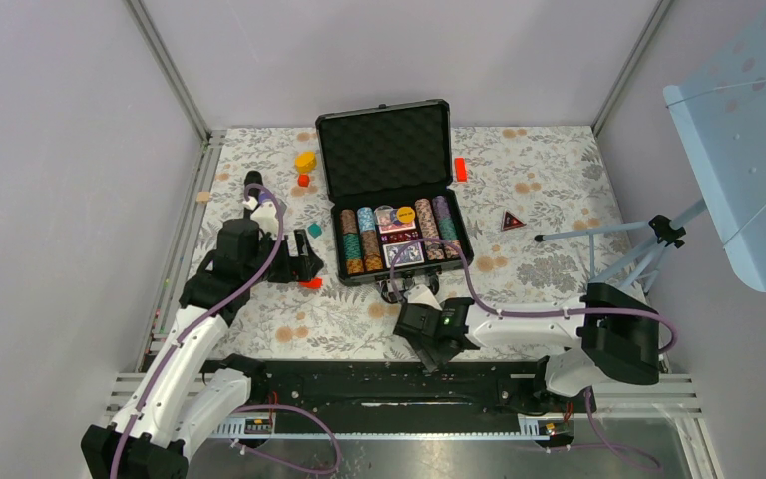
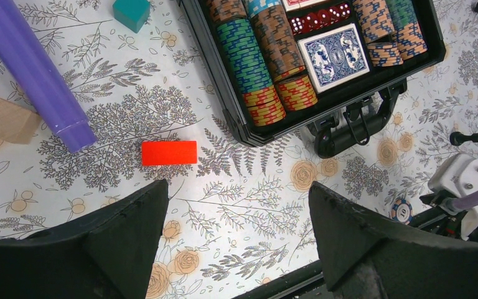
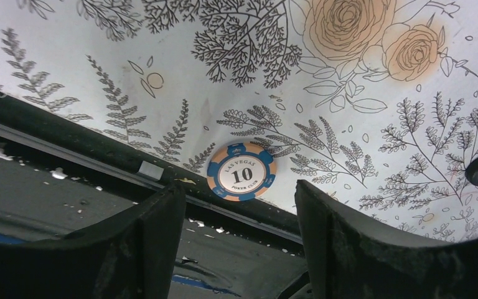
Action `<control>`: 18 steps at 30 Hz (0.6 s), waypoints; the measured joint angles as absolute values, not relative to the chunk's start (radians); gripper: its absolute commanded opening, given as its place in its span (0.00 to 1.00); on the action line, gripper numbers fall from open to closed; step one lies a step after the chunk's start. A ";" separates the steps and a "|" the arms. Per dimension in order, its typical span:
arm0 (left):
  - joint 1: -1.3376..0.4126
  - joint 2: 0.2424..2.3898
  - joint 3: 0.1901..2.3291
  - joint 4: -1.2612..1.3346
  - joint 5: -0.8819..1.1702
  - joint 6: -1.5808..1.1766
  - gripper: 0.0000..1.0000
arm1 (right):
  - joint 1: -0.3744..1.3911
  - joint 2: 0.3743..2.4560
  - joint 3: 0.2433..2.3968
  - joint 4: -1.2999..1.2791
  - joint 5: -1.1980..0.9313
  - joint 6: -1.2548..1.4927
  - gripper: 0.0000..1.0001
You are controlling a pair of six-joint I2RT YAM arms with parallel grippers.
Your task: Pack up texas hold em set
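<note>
We see the open black hard case (image 1: 384, 150) with rows of striped chips toward the floral table's (image 1: 549, 190) far edge. One round orange-and-blue poker chip (image 3: 241, 170) lies at the near edge under our right gripper (image 3: 238, 199), jaws spread and empty. The left gripper (image 2: 238, 187) is likewise spread wide, holding nothing
</note>
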State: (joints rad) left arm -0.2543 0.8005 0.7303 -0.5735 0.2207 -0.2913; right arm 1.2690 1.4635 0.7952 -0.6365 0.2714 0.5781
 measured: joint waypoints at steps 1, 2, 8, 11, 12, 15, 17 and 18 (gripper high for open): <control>-0.254 0.801 0.730 -0.574 0.221 -0.291 0.83 | 1.269 1.471 0.796 -0.639 0.273 0.574 0.73; -0.254 0.801 0.730 -0.574 0.221 -0.291 0.83 | 1.269 1.478 0.797 -0.642 0.272 0.569 0.73; -0.254 0.801 0.730 -0.574 0.221 -0.291 0.83 | 1.270 1.516 0.811 -0.646 0.270 0.538 0.74; -0.254 0.801 0.730 -0.574 0.221 -0.291 0.83 | 1.270 1.545 0.827 -0.644 0.267 0.528 0.74; -0.254 0.801 0.730 -0.574 0.221 -0.291 0.83 | 1.270 1.556 0.831 -0.645 0.266 0.527 0.74; -0.254 0.801 0.730 -0.574 0.223 -0.291 0.83 | 1.270 1.578 0.836 -0.645 0.262 0.524 0.73; -0.254 0.801 0.730 -0.574 0.224 -0.291 0.83 | 1.270 1.593 0.842 -0.649 0.260 0.523 0.73; -0.254 0.801 0.730 -0.574 0.224 -0.291 0.83 | 1.270 1.600 0.847 -0.652 0.260 0.523 0.73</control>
State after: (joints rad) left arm -0.2543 0.8009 0.7303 -0.5735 0.2245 -0.2913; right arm 1.2697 1.6005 0.8471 -0.6521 0.2596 0.5228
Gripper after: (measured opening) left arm 0.822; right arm 0.736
